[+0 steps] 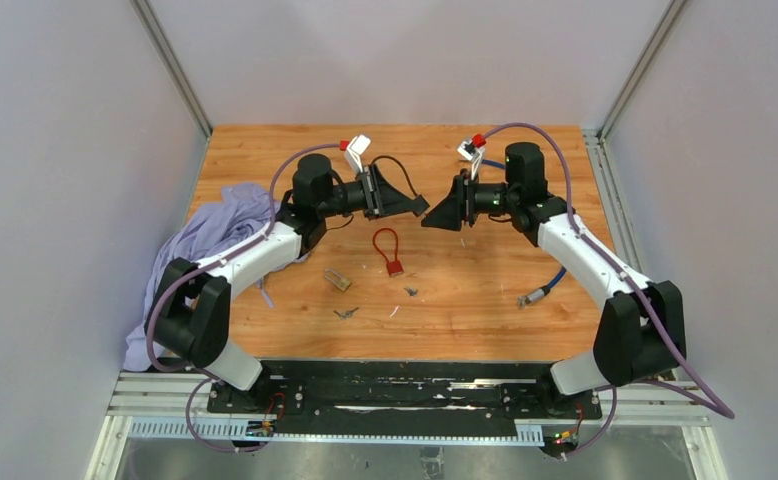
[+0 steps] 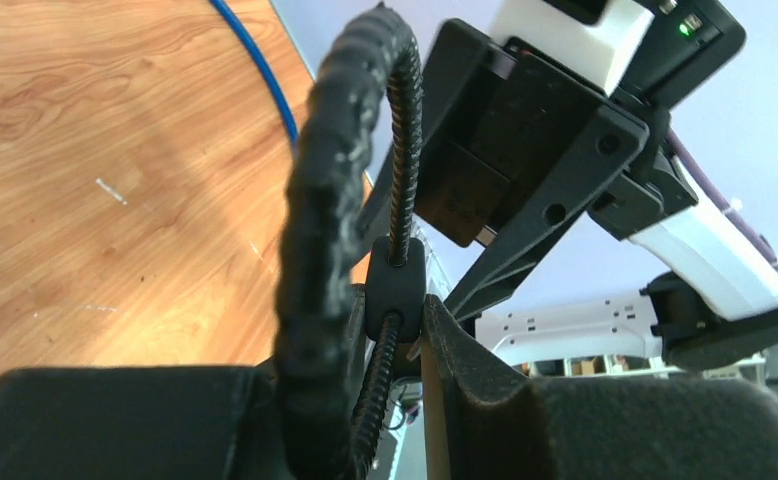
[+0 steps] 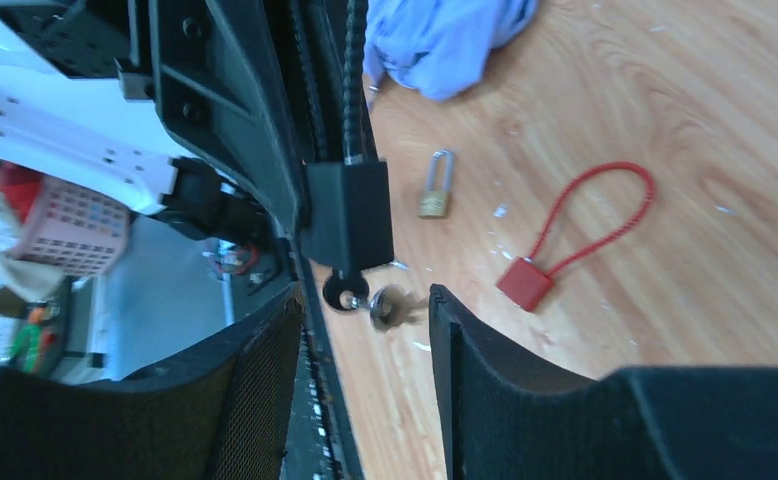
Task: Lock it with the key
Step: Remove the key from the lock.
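Currently, the black cable lock [image 3: 345,215] is pinched in the left gripper [image 2: 390,350]; the right gripper [image 3: 365,305] is spread around the inserted key [image 3: 393,306].

A lilac cloth [image 1: 213,228], red cable lock [image 1: 395,268] and brass padlock [image 1: 337,280] lie on the table [image 1: 485,300].

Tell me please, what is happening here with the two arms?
The left gripper holds a black cable lock above the table. A key sits in the lock's end. The right gripper faces it with its jaws open on either side of the key, not gripping it. A red lock and a brass padlock lie unused on the table.
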Controlling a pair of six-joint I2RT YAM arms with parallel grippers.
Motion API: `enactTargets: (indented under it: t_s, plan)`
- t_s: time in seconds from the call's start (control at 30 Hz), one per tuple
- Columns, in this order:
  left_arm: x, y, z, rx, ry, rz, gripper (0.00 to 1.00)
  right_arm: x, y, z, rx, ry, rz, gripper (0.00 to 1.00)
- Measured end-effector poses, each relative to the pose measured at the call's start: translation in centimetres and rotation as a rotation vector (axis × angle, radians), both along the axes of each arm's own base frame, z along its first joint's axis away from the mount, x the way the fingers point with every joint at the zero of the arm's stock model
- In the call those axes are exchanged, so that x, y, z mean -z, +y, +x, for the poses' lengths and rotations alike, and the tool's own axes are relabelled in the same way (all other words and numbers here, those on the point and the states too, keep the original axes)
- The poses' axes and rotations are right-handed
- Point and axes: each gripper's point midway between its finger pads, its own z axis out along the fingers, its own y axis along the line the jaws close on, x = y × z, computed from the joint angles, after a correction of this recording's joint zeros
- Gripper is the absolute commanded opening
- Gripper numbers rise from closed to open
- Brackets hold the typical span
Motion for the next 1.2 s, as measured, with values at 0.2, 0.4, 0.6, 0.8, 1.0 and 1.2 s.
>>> enactTargets:
  t_s: [0.2, 0.4, 0.6, 0.8, 1.0, 1.2]
  plan:
    - [-0.3, -0.8, -1.1, 0.058, -0.064, 0.010, 0.00, -1.2, 1.0, -1.0, -0.072, 0.071, 0.112, 0.46]
    - [-0.7, -0.9, -1.3, 0.073, -0.085, -0.001, 0.00, -1.8, 0.6, -0.9, -0.086, 0.104, 0.165, 0.42]
    - [-1.5, -1.0, -1.3, 0.074, -0.102, -0.028, 0.00, -1.6, 0.0, -0.6, -0.090, 0.130, 0.184, 0.35]
    - [-1.6, -1.1, -1.2, 0.074, -0.093, -0.037, 0.00, -1.8, 0.0, -0.9, -0.113, 0.129, 0.194, 0.26]
    - [-1.4, -1.1, -1.1, 0.066, -0.087, -0.037, 0.00, -1.9, 0.0, -1.1, -0.125, 0.121, 0.198, 0.13]
    - [-0.9, -1.0, -0.9, 0.049, -0.066, -0.033, 0.00, -1.4, -0.1, -1.0, -0.115, 0.100, 0.179, 0.10]
